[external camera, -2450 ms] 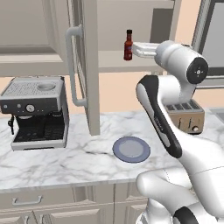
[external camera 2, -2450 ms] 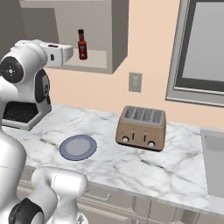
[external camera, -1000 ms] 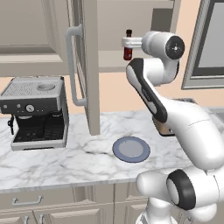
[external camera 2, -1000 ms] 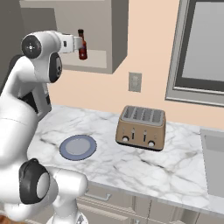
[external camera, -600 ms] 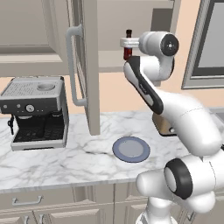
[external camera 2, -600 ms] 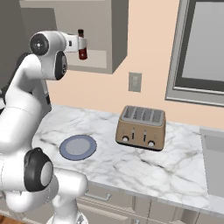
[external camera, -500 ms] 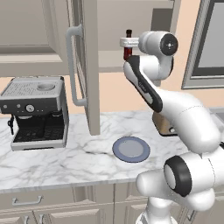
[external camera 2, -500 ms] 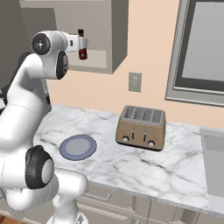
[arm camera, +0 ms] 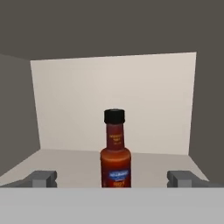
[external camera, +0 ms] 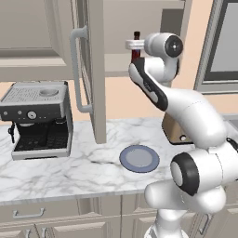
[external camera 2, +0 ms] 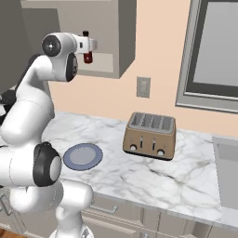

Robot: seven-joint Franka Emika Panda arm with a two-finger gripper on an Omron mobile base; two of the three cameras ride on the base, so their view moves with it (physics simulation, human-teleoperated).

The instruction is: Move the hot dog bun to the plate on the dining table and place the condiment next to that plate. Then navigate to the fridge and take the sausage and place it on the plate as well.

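Marble bench point(external camera: 60, 172) lies closest, white with grey lines. On it rests the round blue-grey plate point(external camera: 139, 158), flat and bare. A black and silver coffee machine point(external camera: 39, 118) stands on the bench well to the left of the plate. On the other side, a tan toaster point(external camera 2: 149, 135) stands near the plate but apart from it.

Higher up, the white arm reaches to an open wall cupboard point(external camera 2: 109, 35) above the bench. The cupboard door point(external camera: 93, 69) hangs open, with a long pale handle on it.

The pincer point(arm camera: 112, 178) is spread wide and grips nothing. Its two grey fingertips point(arm camera: 43, 178) sit at either side of the condiment point(arm camera: 115, 151), not touching it.

The condiment is a small dark-red bottle with a black cap. It stands upright on the cupboard shelf point(arm camera: 70, 162), just ahead of the pincer, with the pale back wall behind it.
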